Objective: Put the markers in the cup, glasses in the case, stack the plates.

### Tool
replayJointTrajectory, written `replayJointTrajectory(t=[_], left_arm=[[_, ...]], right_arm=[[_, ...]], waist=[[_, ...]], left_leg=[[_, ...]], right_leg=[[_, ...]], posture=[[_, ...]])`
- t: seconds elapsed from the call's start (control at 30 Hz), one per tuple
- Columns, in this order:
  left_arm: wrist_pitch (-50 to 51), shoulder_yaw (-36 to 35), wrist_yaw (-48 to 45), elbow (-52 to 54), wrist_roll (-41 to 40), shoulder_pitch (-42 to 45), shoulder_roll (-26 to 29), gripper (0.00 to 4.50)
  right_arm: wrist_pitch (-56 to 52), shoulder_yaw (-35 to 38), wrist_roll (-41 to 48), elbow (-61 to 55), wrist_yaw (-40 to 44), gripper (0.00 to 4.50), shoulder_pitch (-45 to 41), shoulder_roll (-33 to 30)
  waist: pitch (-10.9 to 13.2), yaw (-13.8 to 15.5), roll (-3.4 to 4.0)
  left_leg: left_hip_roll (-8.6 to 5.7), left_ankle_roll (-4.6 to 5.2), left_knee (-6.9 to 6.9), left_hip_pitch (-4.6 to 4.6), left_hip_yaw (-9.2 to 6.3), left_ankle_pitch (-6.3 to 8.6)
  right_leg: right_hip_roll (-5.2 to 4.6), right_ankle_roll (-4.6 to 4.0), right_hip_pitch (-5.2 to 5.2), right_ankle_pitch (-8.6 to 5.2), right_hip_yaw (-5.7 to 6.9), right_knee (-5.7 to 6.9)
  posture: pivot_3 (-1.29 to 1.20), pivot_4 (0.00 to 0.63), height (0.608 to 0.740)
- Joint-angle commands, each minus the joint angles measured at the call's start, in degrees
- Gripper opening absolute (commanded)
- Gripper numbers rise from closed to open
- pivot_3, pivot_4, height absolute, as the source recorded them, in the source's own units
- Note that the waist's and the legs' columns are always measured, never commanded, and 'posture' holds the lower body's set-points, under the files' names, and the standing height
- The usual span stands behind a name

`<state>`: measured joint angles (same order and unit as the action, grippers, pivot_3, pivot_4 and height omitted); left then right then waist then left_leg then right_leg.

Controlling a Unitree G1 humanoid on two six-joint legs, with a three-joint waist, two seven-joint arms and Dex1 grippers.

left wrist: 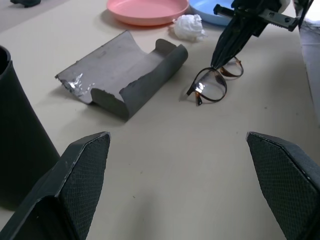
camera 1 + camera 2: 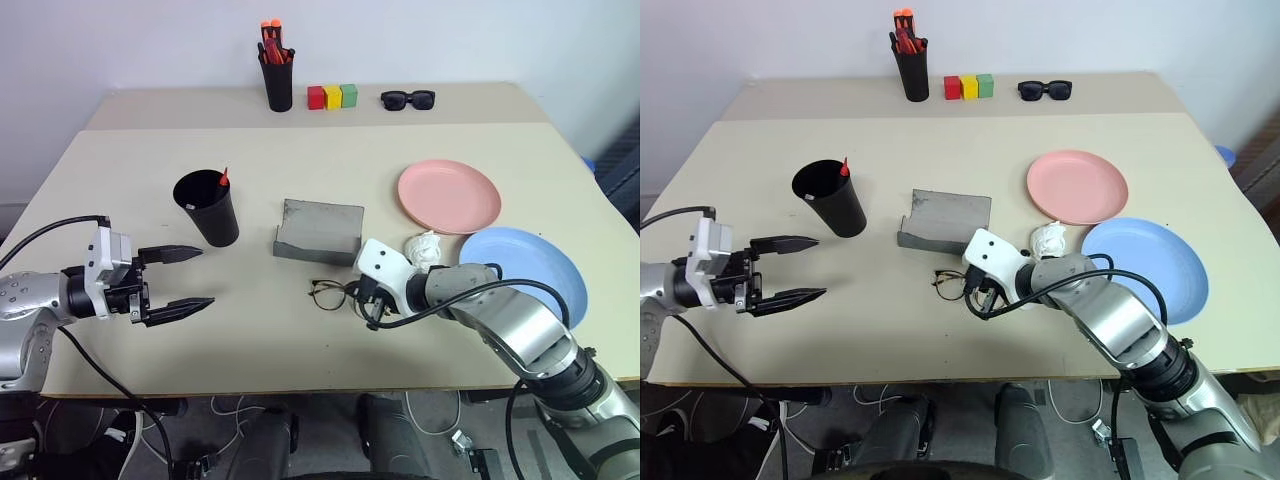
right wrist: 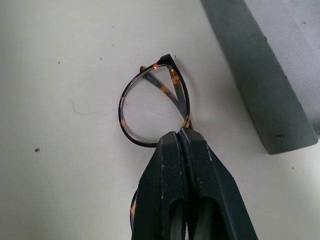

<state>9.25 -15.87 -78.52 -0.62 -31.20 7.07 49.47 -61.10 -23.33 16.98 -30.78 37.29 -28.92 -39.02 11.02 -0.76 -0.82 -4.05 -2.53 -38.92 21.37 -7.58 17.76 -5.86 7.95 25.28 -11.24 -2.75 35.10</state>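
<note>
Two black fingers of your right gripper are pinched together on the glasses at the bridge; they lie on the bench just in front of the open case. They look light and fragile, so lift gently. A crumpled white wad sits just beside. Your left gripper hangs open, empty, near the cup.

Only a red tip of the marker clears the cup; closed right gripper hides part of the glasses, second lens mostly covered.
</note>
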Motion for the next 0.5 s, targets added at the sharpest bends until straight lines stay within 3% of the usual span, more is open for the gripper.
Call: replayJointTrajectory(t=[0.03,0.13,0.2,0.27,0.37,0.5], left_arm=[[-1.25,0.27,-0.20,-0.50,0.42,1.01,0.05,4.50],[-1.52,0.36,-0.30,-0.72,0.44,0.96,0.01,4.50],[-1.36,0.26,-0.38,-0.67,0.19,0.85,0.10,4.50],[-1.23,0.17,-0.44,-0.48,-0.02,0.72,0.22,4.50],[-0.99,0.07,-0.46,0.04,-0.17,0.45,0.42,4.50],[-0.64,0.39,-0.19,0.60,-0.23,0.73,0.32,4.50]], right_arm=[[0.93,0.47,-0.41,-1.29,0.99,0.03,-0.64,-1.20],[1.24,2.27,2.72,-2.60,4.58,0.03,-1.90,-1.48],[-1.13,3.75,4.53,-3.51,5.43,0.53,-4.06,-1.13],[-3.53,5.21,5.96,-4.00,5.24,1.20,-5.96,-0.48],[-6.25,6.16,5.43,-4.16,2.78,2.71,-9.04,0.32],[-8.26,4.08,5.34,-5.20,2.30,2.71,-11.06,-1.08]], waist=[[0.00,-0.04,0.00],[0.00,-0.09,0.00],[0.01,-0.11,0.01],[0.01,-0.18,0.01],[0.01,-0.17,0.02],[0.01,-0.02,0.02]], left_leg=[[0.00,0.00,0.00,0.00,0.00,0.00],[0.01,0.00,0.01,0.00,0.00,0.00],[0.01,0.00,0.01,0.00,0.00,0.00],[0.02,0.00,0.01,0.00,0.00,0.00],[0.02,0.00,0.03,0.01,-0.01,0.00],[0.02,0.00,0.06,0.02,-0.01,0.00]], right_leg=[[0.00,0.00,0.00,0.00,0.00,0.00],[0.00,0.00,0.01,0.00,0.00,0.00],[0.00,0.00,0.01,0.00,0.00,-0.01],[0.00,0.00,0.04,0.00,0.00,0.00],[0.01,0.00,0.04,0.00,0.01,0.00],[0.00,0.00,0.05,0.00,0.01,-0.02]], posture=[[0.00,0.150,0.740],[0.00,0.150,0.740],[0.00,0.150,0.740],[0.00,0.150,0.740],[0.00,0.150,0.740],[0.00,0.150,0.740]])
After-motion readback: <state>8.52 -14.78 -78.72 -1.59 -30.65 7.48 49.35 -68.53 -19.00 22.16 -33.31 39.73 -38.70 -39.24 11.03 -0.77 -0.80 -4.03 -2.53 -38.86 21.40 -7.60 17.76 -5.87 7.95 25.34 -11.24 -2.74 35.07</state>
